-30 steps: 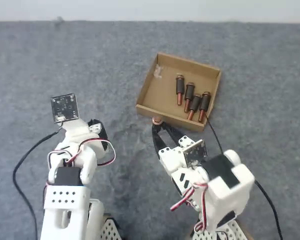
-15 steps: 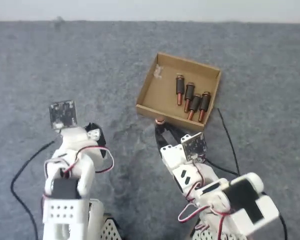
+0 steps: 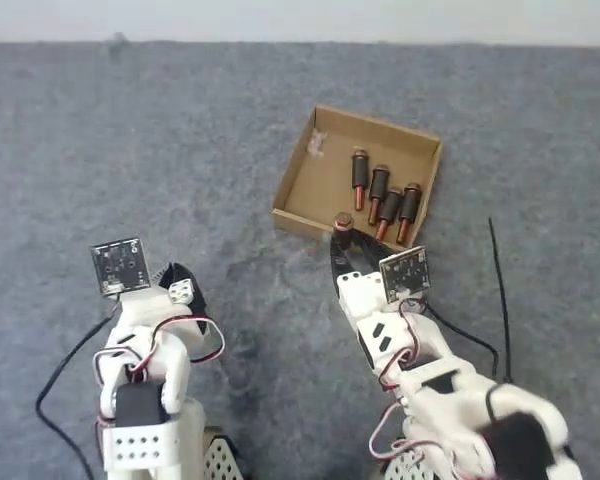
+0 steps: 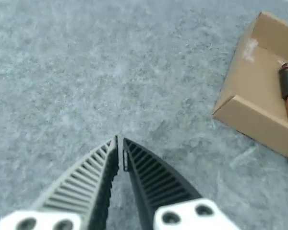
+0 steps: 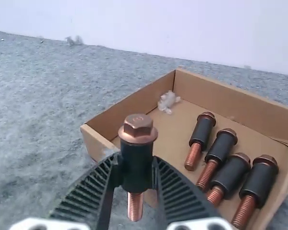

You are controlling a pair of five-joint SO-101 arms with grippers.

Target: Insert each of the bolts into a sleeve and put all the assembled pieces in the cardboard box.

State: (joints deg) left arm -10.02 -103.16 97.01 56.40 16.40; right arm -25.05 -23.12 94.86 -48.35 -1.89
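the right end effector (image 5: 134,168) is clamped on a black sleeve (image 5: 136,160) with a copper bolt (image 5: 138,128) through it, head up and threaded tip hanging below. in the high view this piece sits right at the near wall of the cardboard box (image 3: 298,165), at about 6 o'clock on its rim. i cannot tell whether it is already over the box floor or just short of it. four finished pieces (image 3: 385,195) lie side by side in the 3 o'clock half of the box. the left end effector (image 4: 120,149) is closed on nothing, over the grey surface (image 3: 130,130), off at 8 o'clock from the box.

the likely trouble: letting go here could drop the piece on the rim or outside the box. moving forward without enough height, the bolt's tip could catch the wall and shove the light box. only the sleeve is held, so tipping the piece head-down could let the bolt slide out.
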